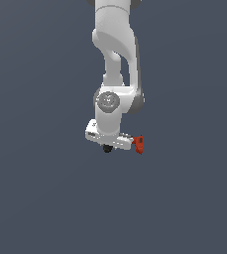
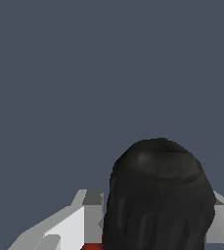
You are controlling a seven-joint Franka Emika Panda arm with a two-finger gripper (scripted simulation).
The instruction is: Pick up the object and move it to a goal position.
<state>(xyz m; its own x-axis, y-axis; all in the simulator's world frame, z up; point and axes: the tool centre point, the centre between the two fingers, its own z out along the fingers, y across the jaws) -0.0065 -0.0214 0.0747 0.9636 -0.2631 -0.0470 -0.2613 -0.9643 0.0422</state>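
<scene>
Wrist view fills with the black nose of the drill (image 2: 157, 195), sitting between the white fingers (image 2: 91, 215) of my tool (image 1: 116, 145), which is clamped on it. I judge it rigid, fairly heavy, lopsided toward the red handle, so holding near the body suits it. Around it lies only plain grey-blue ground (image 1: 35, 198), with plenty of room.

drill (image 1: 139, 144) red, matt plastic look | nose (image 2: 158, 200) black, rough, slight sheen | arm (image 1: 116, 59) white, smooth
</scene>
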